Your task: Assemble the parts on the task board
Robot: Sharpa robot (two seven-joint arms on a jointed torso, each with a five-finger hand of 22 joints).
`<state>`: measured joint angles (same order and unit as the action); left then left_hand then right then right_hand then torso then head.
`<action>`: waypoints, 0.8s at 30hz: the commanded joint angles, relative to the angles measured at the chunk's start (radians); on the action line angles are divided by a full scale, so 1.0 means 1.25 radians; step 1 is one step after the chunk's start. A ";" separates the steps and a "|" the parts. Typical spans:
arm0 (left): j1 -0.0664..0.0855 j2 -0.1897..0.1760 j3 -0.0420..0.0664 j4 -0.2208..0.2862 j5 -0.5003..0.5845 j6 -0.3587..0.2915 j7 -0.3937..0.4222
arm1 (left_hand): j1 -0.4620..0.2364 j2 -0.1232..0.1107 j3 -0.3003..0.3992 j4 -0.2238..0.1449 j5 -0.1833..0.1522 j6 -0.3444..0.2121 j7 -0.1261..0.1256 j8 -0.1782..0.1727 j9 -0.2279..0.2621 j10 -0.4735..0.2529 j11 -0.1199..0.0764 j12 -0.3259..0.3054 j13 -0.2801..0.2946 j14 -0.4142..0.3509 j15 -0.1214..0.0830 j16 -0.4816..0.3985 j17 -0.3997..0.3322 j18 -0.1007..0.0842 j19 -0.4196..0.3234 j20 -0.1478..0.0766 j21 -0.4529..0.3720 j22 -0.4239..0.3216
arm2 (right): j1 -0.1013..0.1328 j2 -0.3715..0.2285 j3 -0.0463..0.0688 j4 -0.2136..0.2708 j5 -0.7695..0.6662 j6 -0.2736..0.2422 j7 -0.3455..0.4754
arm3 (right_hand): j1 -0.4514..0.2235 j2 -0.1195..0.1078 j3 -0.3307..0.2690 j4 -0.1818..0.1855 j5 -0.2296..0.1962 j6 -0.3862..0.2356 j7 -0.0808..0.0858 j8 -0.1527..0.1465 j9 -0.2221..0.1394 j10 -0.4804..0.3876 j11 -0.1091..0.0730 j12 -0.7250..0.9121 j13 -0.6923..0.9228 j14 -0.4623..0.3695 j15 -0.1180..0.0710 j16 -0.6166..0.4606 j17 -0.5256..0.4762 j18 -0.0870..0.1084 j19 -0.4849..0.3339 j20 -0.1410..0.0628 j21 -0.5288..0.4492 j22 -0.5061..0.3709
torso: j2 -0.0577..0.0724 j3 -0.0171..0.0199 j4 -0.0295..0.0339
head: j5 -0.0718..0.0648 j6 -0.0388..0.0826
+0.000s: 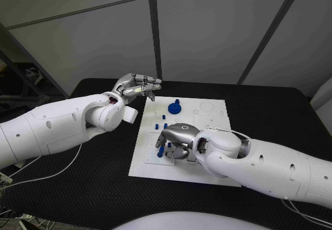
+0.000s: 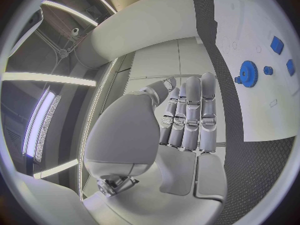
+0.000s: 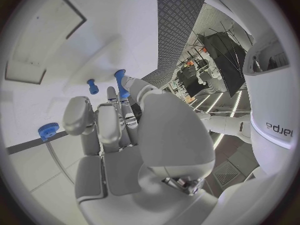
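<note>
The white task board point(image 1: 214, 120) lies in the middle of the black table. A blue gear point(image 1: 175, 108) stands near its far left part, with small blue pegs point(image 1: 160, 126) in front of it. My right hand point(image 1: 177, 140) hovers low over the board's left near part. Its thumb and a finger pinch a blue peg point(image 3: 120, 83), tilted. Another peg point(image 3: 92, 86) stands on the board just beyond, and the gear point(image 3: 47, 131) is off to one side. My left hand point(image 1: 138, 86) is raised beyond the board's far left corner, fingers stretched out and holding nothing point(image 2: 187, 115).
The left wrist view shows the gear point(image 2: 249, 74) and small blue blocks point(image 2: 277, 45) on the board point(image 2: 262, 110). A thin cable point(image 1: 55, 173) trails over the table's left side. Grey wall panels stand behind the table.
</note>
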<state>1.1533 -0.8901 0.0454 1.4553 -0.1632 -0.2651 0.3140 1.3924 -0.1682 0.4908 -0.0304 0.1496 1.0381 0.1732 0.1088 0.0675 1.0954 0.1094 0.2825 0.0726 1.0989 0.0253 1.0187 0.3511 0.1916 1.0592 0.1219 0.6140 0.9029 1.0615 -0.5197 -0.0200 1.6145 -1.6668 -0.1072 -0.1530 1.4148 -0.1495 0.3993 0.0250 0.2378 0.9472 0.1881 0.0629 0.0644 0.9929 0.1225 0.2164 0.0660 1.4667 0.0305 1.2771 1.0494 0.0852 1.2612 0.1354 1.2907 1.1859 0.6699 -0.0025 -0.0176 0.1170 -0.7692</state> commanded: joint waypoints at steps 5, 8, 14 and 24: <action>0.001 -0.001 0.001 0.000 0.002 0.008 -0.001 | 0.000 0.009 -0.003 -0.001 0.004 -0.002 0.006 0.003 -0.001 -0.006 0.000 0.004 -0.001 -0.004 0.001 -0.004 -0.001 -0.007 -0.005 0.001 -0.004 -0.001 | 0.001 0.001 0.000 0.002 -0.005 -0.004 0.027 | -0.008 -0.006 -0.018 0.000 -0.004 -0.028 -0.004 0.000 0.001 -0.033 0.002 -0.001 0.001 -0.009 0.005 -0.013 -0.023 0.016 -0.021 0.005 -0.021 -0.025 | 0.000 -0.0003 -0.0001 | 0.001 0.000; 0.001 -0.001 0.001 0.000 0.002 0.008 -0.001 | 0.000 0.009 -0.003 -0.001 0.004 -0.002 0.006 0.003 -0.001 -0.006 0.000 0.004 -0.001 -0.004 0.001 -0.004 -0.001 -0.007 -0.005 0.001 -0.004 -0.001 | 0.001 -0.001 0.000 0.004 -0.005 -0.014 0.030 | -0.008 -0.005 -0.019 0.000 -0.004 -0.028 -0.005 0.000 0.002 -0.034 0.001 0.000 0.001 -0.009 0.004 -0.013 -0.023 0.016 -0.022 0.006 -0.021 -0.025 | 0.000 -0.0001 -0.0001 | 0.001 0.000; 0.001 -0.001 0.001 -0.001 0.002 0.008 -0.002 | 0.000 0.009 -0.003 -0.001 0.004 -0.002 0.006 0.003 -0.001 -0.006 0.000 0.004 -0.001 -0.004 0.001 -0.004 -0.001 -0.007 -0.005 0.001 -0.004 -0.001 | 0.001 -0.006 0.000 0.010 -0.002 -0.051 0.038 | -0.008 -0.003 -0.025 0.000 -0.003 -0.028 -0.010 0.002 0.003 -0.033 -0.002 0.008 0.003 -0.008 0.003 -0.010 -0.019 0.016 -0.020 0.005 -0.022 -0.024 | 0.000 0.0002 0.0001 | 0.000 0.000; 0.001 -0.002 0.001 -0.001 0.002 0.009 -0.002 | 0.000 0.010 -0.004 -0.001 0.004 -0.003 0.006 0.002 -0.001 -0.007 0.000 0.004 -0.001 -0.004 0.002 -0.004 -0.001 -0.007 -0.005 0.001 -0.005 -0.001 | 0.001 -0.060 0.000 0.055 0.009 -0.163 0.053 | -0.007 -0.007 -0.036 -0.003 -0.001 -0.035 -0.013 0.001 0.003 -0.042 -0.003 0.016 0.003 -0.012 0.001 -0.017 -0.034 0.019 -0.029 0.003 -0.032 -0.037 | -0.001 0.0001 -0.0008 | -0.002 0.001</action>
<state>1.1533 -0.8916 0.0454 1.4533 -0.1632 -0.2648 0.3105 1.3923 -0.1682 0.4909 -0.0304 0.1496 1.0344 0.1770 0.1088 0.0675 1.0953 0.1094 0.2825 0.0727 1.0989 0.0253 1.0187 0.3502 0.1916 1.0592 0.1219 0.6140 0.9030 1.0613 -0.5933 -0.0205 1.6767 -1.6645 -0.2208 -0.1104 1.4099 -0.1546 0.3602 0.0221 0.2378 0.9085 0.1733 0.0629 0.0675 0.9448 0.1178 0.2318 0.0694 1.4577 0.0320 1.2593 1.0094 0.1015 1.2273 0.1393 1.2534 1.1413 0.6689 -0.0022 -0.0174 0.1155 -0.7682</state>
